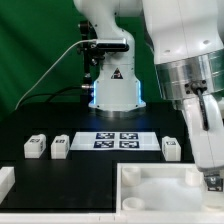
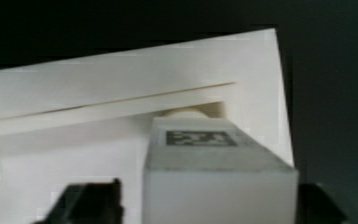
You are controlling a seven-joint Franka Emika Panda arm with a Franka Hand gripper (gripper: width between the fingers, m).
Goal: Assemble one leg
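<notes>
In the wrist view my gripper (image 2: 211, 208) is shut on a leg (image 2: 208, 165), a small white block with a black-and-white tag on its upper face. A dark finger (image 2: 91, 203) shows on each side of it. The leg's far end sits at a corner of the large white tray-shaped piece (image 2: 140, 80), by the raised rim. In the exterior view the gripper (image 1: 209, 176) hangs over the tray-shaped piece's (image 1: 150, 190) near corner at that view's right. Three other legs lie on the black table: two at that view's left (image 1: 37, 146) (image 1: 60, 147) and one (image 1: 171, 148) near the gripper.
The marker board (image 1: 117, 140) lies flat in front of the robot base (image 1: 115, 90). Another white part (image 1: 5, 181) sits at the exterior view's left edge. A black cable runs along the back.
</notes>
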